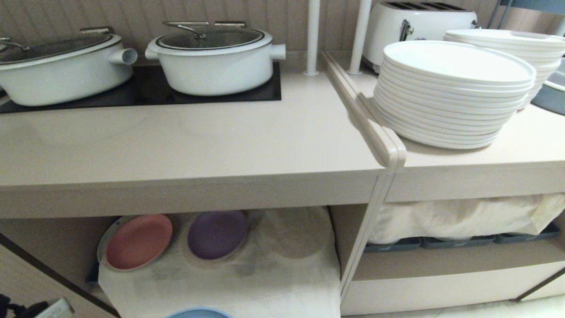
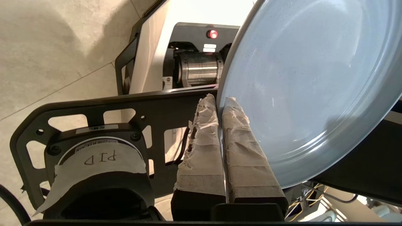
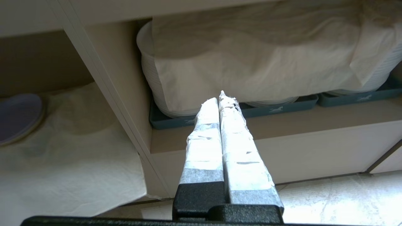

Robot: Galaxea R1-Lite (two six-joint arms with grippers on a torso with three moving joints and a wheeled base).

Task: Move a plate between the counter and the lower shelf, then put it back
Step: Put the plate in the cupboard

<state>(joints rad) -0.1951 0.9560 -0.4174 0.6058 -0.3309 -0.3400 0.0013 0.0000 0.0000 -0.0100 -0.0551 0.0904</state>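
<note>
The light-blue plate (image 2: 301, 84) hangs tilted in the left wrist view, its rim pinched between the taped fingers of my left gripper (image 2: 220, 102), which is shut on it. Only the plate's top edge (image 1: 199, 312) peeks in at the bottom of the head view, in front of the lower shelf (image 1: 282, 265) with its rumpled white cloth. The beige counter (image 1: 190, 137) stretches above that shelf. My right gripper (image 3: 220, 97) is shut with nothing in it, low before the cabinet and outside the head view.
A pink plate (image 1: 137, 240) and a purple plate (image 1: 217, 234) lie on the shelf cloth. Two white pots (image 1: 214, 59) stand on the black inset panel. Stacked white plates (image 1: 454, 88) and a toaster (image 1: 419, 22) occupy the adjoining top. Grey-blue trays (image 1: 454, 242) fill the right compartment.
</note>
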